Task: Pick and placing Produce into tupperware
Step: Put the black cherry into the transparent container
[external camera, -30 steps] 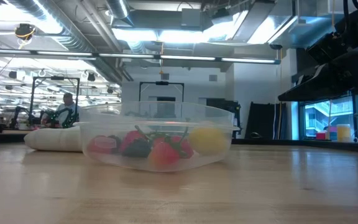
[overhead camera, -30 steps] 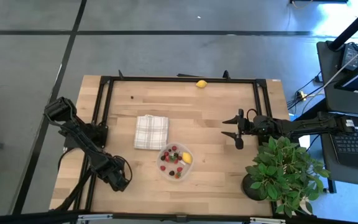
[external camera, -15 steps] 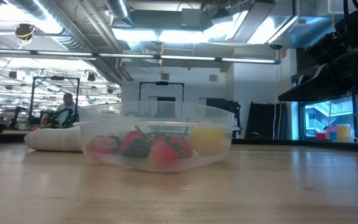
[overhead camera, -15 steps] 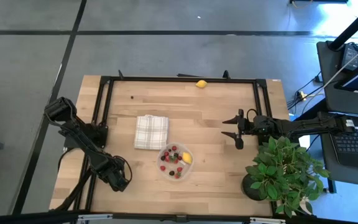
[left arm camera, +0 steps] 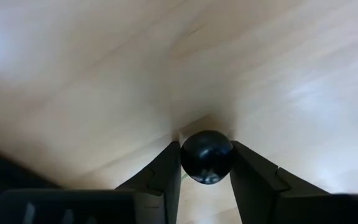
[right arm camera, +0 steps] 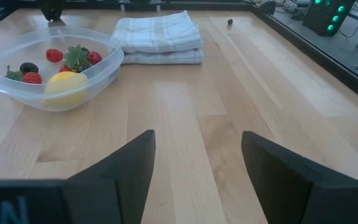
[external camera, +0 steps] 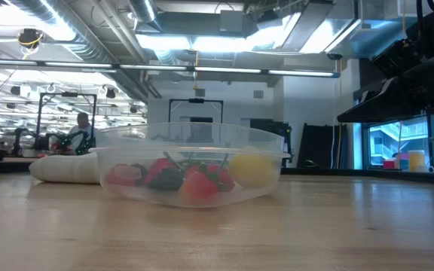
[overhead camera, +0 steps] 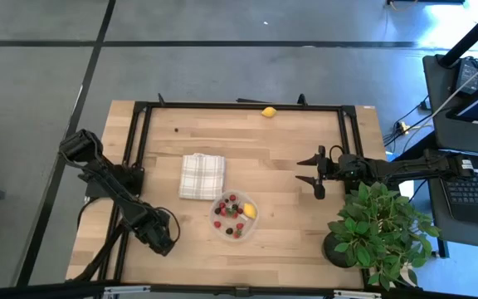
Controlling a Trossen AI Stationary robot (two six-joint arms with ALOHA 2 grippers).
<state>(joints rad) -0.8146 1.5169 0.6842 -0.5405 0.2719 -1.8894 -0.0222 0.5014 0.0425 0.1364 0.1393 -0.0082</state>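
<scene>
Pale, smooth wooden table with visible grain. Clear glossy plastic tupperware. Soft checked cloth, folded. Glossy dark berry between the left gripper's matt dark fingers.

Bright ceiling strip lights, blurred left-wrist tabletop

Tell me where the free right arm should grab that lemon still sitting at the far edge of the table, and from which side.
Probably from straight above, closing across the narrow middle of the lemon. It lies on its side on the table, close beside the black frame rail, so a sideways approach looks blocked there. The open right gripper hangs well short of it.
</scene>
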